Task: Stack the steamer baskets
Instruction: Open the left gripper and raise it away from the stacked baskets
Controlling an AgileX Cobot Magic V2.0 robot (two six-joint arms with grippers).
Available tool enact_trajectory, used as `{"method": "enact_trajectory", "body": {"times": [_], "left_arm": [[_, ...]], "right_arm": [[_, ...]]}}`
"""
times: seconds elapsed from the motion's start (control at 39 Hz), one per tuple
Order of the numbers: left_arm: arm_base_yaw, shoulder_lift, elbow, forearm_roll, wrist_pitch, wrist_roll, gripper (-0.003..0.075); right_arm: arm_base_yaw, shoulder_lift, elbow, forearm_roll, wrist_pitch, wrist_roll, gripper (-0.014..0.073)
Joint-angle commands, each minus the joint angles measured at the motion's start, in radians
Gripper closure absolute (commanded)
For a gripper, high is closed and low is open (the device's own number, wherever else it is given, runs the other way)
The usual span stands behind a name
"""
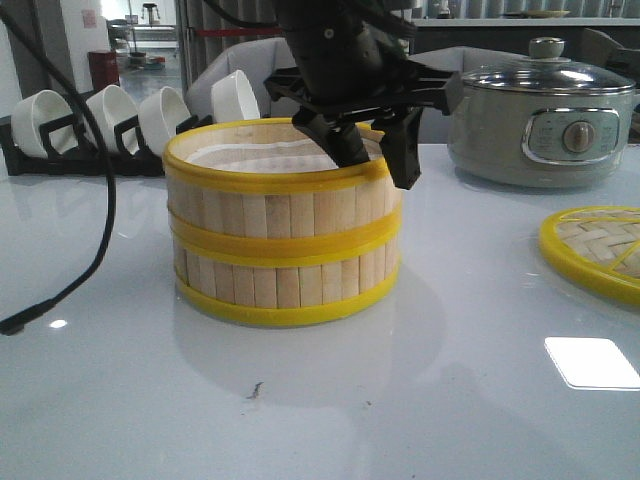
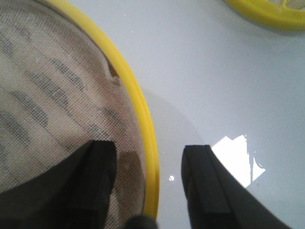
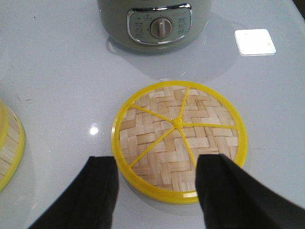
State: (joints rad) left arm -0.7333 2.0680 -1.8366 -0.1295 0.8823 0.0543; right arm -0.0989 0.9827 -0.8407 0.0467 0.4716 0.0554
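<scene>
Already stacked: steamer baskets (image 1: 280, 235); left tool (image 2: 147, 176) released astride top rim; right tool (image 3: 155, 191) released above lid (image 3: 178, 138).

Steamer baskets (image 1: 282, 235): stacked one on the other, tabletop (image 1: 430, 400) middle.
Lid (image 1: 597, 252): right edge.
Cooker (image 1: 543, 122): back right.
Bowl rack (image 1: 100, 130): back left.

table (image 1: 420, 400): glossy pale grey, bright light patch reflected
rack (image 1: 60, 150): black, white bowls (image 1: 110, 115), far left
cooker (image 1: 540, 125): grey-green, glass lid, far right
room behind: dim, possibly shelving
</scene>
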Motion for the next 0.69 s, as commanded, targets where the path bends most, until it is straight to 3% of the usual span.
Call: {"method": "enact_trajectory", "body": {"times": [0.0, 0.44, 0.51, 0.59, 0.67], "left_arm": [[-0.011, -0.068, -0.035, -0.010, -0.051, -0.003, 0.0305], [-0.009, -0.072, -0.200, -0.010, -0.038, -0.003, 0.0316], [-0.007, -0.072, -0.234, -0.010, -0.026, -0.003, 0.0423], [0.007, -0.074, -0.272, -0.008, -0.011, -0.003, 0.0654], [0.027, -0.082, -0.296, -0.007, -0.008, -0.003, 0.0611]], "right_arm": [[0.000, -0.007, -0.031, -0.002, -0.067, -0.004, 0.0117], [0.000, -0.007, -0.031, -0.002, -0.067, -0.004, 0.0117], [0.000, -0.007, -0.031, -0.002, -0.067, -0.004, 0.0117], [0.000, -0.007, -0.031, -0.002, -0.067, -0.004, 0.0117], [0.000, -0.007, -0.031, -0.002, -0.067, -0.004, 0.0117]]}}
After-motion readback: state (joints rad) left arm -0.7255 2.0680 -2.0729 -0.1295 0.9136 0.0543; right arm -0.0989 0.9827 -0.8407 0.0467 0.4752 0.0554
